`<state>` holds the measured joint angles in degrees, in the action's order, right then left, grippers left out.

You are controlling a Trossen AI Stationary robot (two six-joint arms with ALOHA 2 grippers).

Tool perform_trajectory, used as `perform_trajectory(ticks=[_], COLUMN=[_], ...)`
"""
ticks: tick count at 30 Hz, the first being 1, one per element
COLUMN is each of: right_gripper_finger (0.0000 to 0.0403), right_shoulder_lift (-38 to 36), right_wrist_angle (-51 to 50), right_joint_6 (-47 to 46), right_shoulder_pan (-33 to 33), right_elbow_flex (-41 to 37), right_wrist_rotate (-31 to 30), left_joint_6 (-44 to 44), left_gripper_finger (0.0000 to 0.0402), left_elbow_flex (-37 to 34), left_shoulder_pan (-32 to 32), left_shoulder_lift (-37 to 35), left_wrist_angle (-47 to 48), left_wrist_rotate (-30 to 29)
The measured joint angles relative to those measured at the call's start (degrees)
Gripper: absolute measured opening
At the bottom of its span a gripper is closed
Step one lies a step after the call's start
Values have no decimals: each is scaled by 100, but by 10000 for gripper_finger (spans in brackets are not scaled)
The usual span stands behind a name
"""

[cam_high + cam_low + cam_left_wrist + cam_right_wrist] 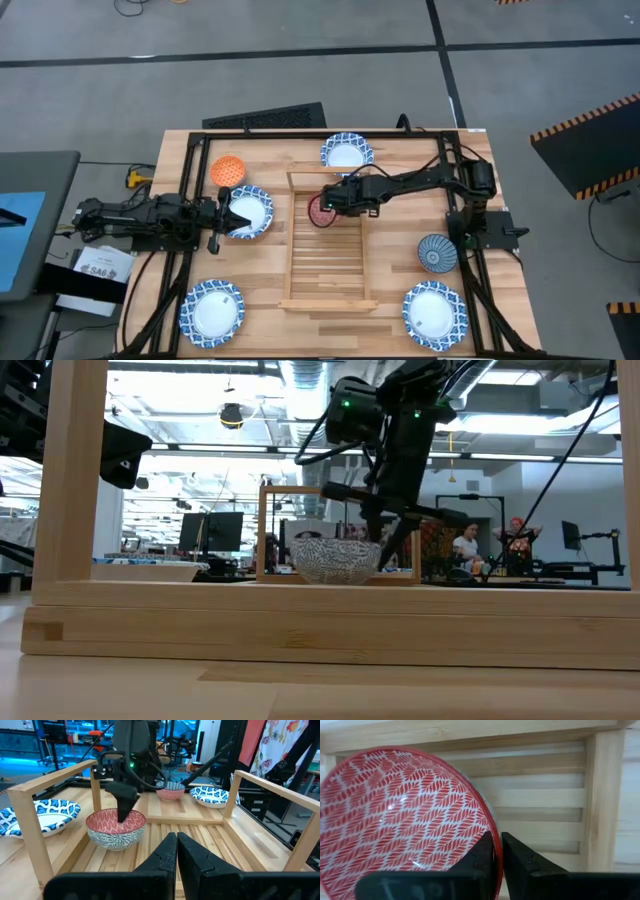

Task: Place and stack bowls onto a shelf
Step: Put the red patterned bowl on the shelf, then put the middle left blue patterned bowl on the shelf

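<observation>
We see the right hand (333,203) pinching the rim of the red bowl (321,210) inside the shelf (330,290), near its far rim. The left hand (222,213), pressed together, hovers over a blue-and-white bowl (250,212) on the tabletop (390,250); an orange bowl (228,170) sits near.

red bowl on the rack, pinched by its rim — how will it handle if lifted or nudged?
Likely rigid and breakable: the red bowl looks like glossy glazed ceramic. The right gripper clamps only its thin rim, so it could slip or swing when lifted. It sits on the shelf slats, deep with a rounded base; a nudge would probably rock it.
</observation>
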<state>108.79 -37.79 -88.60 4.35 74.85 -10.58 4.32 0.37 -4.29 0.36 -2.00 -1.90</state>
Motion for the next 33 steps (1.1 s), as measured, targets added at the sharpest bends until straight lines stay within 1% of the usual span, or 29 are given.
perform_trajectory(ticks=[4,9,12,15,19,22,25,30,33], right_gripper_finger=[65,68,76,98,143,179,205,223,223], right_shoulder_lift=[0,0,0,0,-4,-8,-124,-470,-750], right_wrist_angle=[212,184,151,149,136,37,-150,-489,-704], right_joint_6=[-2,-2,-1,5,79,350,596,887,1397], right_shoulder_pan=[34,36,73,125,178,194,220,223,257], right_elbow_flex=[2,0,-7,-7,-7,-7,-13,-12,-11], right_wrist_rotate=[141,154,158,156,156,172,285,266,287], left_joint_6=[-1,-1,-1,0,0,-1,-1,-2,0], left_gripper_finger=[0,0,0,0,0,0,0,0,0], left_elbow_flex=[-1,-1,-1,-1,-1,0,0,1,-1], left_shoulder_pan=[0,0,-1,0,0,-1,-2,0,-2], left_shoulder_lift=[0,0,0,0,0,0,0,0,0], left_wrist_angle=[0,-1,0,0,-2,0,-2,-1,-4], left_wrist_rotate=[-1,-1,0,-1,-1,1,0,1,1])
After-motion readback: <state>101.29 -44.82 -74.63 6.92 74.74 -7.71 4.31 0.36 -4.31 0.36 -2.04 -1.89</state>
